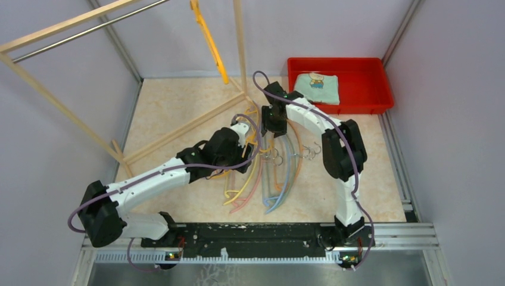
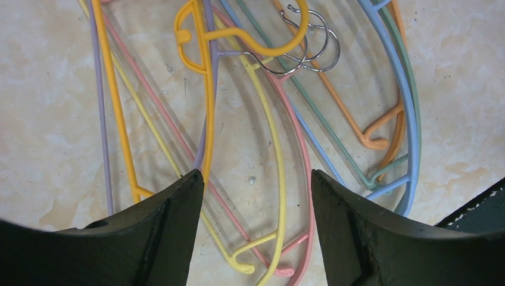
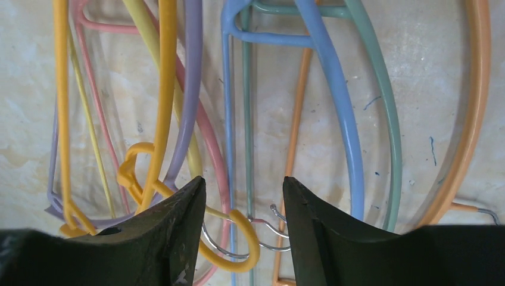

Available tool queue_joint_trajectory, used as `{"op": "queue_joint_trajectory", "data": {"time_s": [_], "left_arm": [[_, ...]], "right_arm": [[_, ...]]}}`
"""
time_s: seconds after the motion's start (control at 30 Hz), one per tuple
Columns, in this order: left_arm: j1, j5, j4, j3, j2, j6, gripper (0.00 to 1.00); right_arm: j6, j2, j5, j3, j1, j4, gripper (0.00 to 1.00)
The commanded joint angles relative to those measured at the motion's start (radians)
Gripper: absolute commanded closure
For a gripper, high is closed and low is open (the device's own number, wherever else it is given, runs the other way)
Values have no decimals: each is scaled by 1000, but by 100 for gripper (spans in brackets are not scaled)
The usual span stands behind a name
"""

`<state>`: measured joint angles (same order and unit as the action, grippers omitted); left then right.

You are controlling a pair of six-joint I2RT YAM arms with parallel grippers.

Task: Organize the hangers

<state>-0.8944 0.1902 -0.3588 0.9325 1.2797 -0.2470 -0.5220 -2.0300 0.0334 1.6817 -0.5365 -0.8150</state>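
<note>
Across the middle of both wrist views, the hangers lie heaped on the table. The left gripper and right gripper hover above them, jaws spread, pinching nothing.

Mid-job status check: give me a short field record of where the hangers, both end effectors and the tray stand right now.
Hung: one yellow hanger hanging upright at the wooden rack, its hook out of view
Loose: pile of hangers, several colours, lying flat and overlapping
Left end effector: open, over the pile, holding nothing
Right end effector: open, over the same pile, holding nothing
Red tray: far right corner, holds a folded cloth
</note>
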Motion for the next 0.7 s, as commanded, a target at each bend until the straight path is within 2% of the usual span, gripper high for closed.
{"op": "queue_joint_trajectory", "data": {"time_s": [0.0,0.2,0.37,0.47,0.67], "left_arm": [[-21,40,29,8,4,-6,28],[-37,96,43,19,60,24,28],[-33,177,83,5,153,46,37],[-17,174,94,8,197,43,42],[24,125,144,-22,211,35,44]], "right_arm": [[24,54,40,33,0,63,49],[8,53,68,60,25,98,49],[18,76,84,77,48,90,48],[20,113,100,35,74,108,48],[22,168,129,-61,129,149,48]]}}
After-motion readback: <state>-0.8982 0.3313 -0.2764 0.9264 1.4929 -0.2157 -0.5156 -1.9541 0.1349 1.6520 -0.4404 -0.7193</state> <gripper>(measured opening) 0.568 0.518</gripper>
